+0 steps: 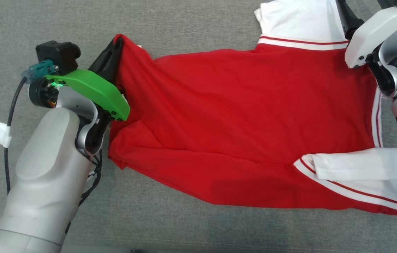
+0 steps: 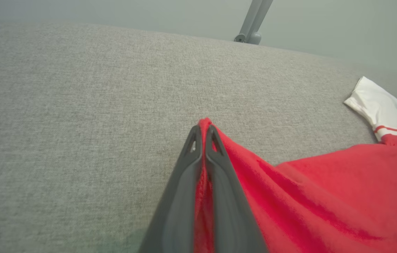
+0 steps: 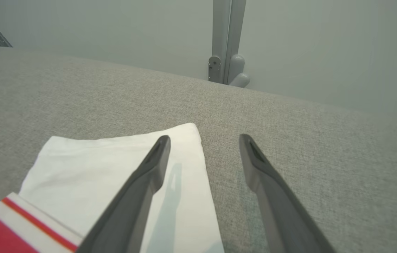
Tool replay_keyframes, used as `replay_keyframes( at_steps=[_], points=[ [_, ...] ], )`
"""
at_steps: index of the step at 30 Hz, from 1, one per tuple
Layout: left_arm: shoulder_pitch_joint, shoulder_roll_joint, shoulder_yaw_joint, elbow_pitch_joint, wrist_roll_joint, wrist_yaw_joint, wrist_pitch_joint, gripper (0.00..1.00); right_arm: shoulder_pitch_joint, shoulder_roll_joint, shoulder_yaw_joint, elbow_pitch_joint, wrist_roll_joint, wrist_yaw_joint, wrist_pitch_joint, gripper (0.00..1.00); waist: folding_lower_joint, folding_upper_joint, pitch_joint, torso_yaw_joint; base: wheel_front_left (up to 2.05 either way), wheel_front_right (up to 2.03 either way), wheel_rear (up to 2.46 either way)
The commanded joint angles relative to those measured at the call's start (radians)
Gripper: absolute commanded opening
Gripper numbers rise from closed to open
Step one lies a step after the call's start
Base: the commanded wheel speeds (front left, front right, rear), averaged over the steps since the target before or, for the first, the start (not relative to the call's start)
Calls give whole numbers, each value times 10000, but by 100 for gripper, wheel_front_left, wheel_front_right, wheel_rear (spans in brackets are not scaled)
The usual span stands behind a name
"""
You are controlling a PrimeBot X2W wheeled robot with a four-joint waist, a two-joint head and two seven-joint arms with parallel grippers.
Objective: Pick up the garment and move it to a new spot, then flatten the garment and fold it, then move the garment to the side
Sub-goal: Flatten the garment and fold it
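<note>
Red garment (image 1: 240, 116) lies spread and wrinkled across the grey fabric surface (image 1: 191, 24), hem end toward my left, white sleeves toward my right. My left gripper (image 2: 203, 127) is clenched on the garment's far-left corner. Red cloth is pinched between both dark fingers, a bit pokes out past the tips, and the cloth rises in a ridge up to them. My right gripper (image 3: 204, 137) is spread wide and holds nothing. It sits over the far white sleeve (image 3: 114, 165), one finger above the sleeve, the other above bare grey surface. I can't tell if the tips touch down. The other white sleeve (image 1: 356, 165) is folded across the red body at lower right in the head view. A grey metal post (image 3: 224, 42) stands behind the surface's far edge.
</note>
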Motion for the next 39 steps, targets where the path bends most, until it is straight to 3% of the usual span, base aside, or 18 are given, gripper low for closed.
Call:
replay_keyframes(
  at_steps=[1, 9, 10, 11, 12, 13, 24, 33, 39],
  points=[
    [-275, -78, -172, 70, -108, -25, -147, 0, -334, -176, 298, 346, 148, -4, 122, 100, -1, 0, 606, 737, 0, 0, 0],
    [-710, -86, -948, 450, -410, -26, -663, 0, -1224, -498, 1817, 1672, 858, -4, 602, 100, -1, 0, 776, 983, 0, 0, 0],
    [-741, -59, -1020, 501, -456, -26, -718, 0, -1294, -526, 1948, 1740, 974, -4, 577, 49, -1, 0, 769, 974, 0, 0, 0],
    [-771, -28, -1102, 539, -510, -24, -762, 0, -1372, -585, 2083, 1807, 1079, -4, 536, 13, -1, 0, 750, 961, 0, 0, 0],
    [-796, 9, -1181, 573, -546, -24, -814, 0, -1406, -616, 2195, 1878, 1253, -4, 594, 13, -1, 0, 724, 941, 0, 0, 0],
    [-822, 56, -1234, 607, -582, -25, -861, 0, -1464, -686, 2311, 1903, 1349, -4, 599, 0, -1, 0, 706, 915, 0, 0, 0],
    [-887, 572, -1334, 703, -848, -9, -1345, 0, -1714, -1222, 2353, 1217, 2952, -10, -469, 0, -1, 0, 213, 351, 0, 0, 0],
    [-401, 1108, -1159, 35, -1148, 5, -1457, 0, -981, -1784, 2545, -449, 4374, -9, -885, 0, -1, 0, -360, -222, 0, 0, 0],
    [522, 1537, -911, -992, -1451, 247, -1564, 0, 235, -2156, 2462, -2061, 5176, -7, -1450, 0, -1, 0, -649, -534, 0, 0, 0]
  ],
)
